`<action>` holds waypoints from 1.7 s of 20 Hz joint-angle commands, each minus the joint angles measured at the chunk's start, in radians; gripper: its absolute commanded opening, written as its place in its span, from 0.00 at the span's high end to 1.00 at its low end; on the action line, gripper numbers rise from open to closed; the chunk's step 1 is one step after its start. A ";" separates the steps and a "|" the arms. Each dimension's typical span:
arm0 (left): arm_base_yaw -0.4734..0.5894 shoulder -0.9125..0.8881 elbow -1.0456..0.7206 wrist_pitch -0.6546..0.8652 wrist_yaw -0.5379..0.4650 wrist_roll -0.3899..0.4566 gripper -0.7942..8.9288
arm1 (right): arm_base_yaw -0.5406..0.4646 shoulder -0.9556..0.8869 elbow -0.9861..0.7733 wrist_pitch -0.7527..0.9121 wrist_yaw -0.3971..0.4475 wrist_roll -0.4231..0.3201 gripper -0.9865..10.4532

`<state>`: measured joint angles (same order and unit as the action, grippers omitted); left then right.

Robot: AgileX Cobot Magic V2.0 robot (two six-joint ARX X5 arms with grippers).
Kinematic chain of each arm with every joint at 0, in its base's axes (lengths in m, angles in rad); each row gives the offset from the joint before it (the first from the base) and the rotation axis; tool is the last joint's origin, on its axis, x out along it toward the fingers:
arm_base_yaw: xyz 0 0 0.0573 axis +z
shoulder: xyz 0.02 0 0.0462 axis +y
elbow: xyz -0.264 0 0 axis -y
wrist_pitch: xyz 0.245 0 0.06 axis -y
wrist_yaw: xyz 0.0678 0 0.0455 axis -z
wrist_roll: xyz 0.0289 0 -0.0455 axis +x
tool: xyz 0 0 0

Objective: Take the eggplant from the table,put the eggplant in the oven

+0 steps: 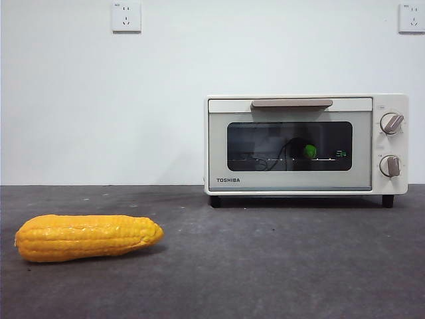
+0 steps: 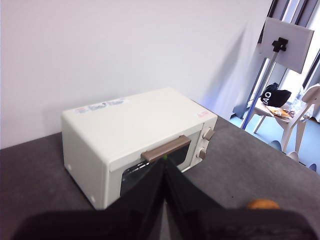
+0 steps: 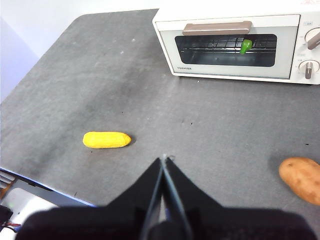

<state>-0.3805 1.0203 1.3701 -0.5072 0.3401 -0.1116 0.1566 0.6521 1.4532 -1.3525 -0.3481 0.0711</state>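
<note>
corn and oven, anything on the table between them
Nothing: in the right wrist view, bare table separates the corn from the oven.

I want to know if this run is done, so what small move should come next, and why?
Probably none: I'd leave both arms parked. The eggplant shows its green cap behind the glass of the oven, whose door looks closed. Only the corn and a potato lie on the table. The left gripper and right gripper are shut and empty.

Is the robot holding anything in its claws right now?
No. The left gripper and the right gripper are both shut on nothing. The eggplant is already inside the closed oven.
</note>
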 commanded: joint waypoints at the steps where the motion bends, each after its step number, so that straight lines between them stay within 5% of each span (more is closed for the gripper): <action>1: -0.001 -0.027 0.002 0.000 -0.005 0.009 0.93 | 0.001 0.000 0.002 -0.024 0.000 0.003 0.91; 20: -0.001 -0.151 0.008 0.002 0.000 0.007 0.92 | 0.001 0.001 0.002 -0.024 0.000 0.003 0.91; 25: 0.004 -0.151 0.008 -0.014 -0.009 0.088 0.92 | 0.001 0.001 0.002 -0.024 0.000 0.003 0.91; 30: 0.007 -0.153 0.008 -0.043 -0.166 0.235 0.92 | 0.001 0.005 0.002 -0.024 0.000 0.003 0.91; 34: 0.037 -0.182 0.008 -0.185 -0.411 0.360 0.92 | 0.001 0.010 0.002 -0.024 0.000 0.003 0.91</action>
<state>-0.3531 0.8520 1.3743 -0.6716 -0.0036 0.1638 0.1566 0.6590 1.4532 -1.3525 -0.3481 0.0711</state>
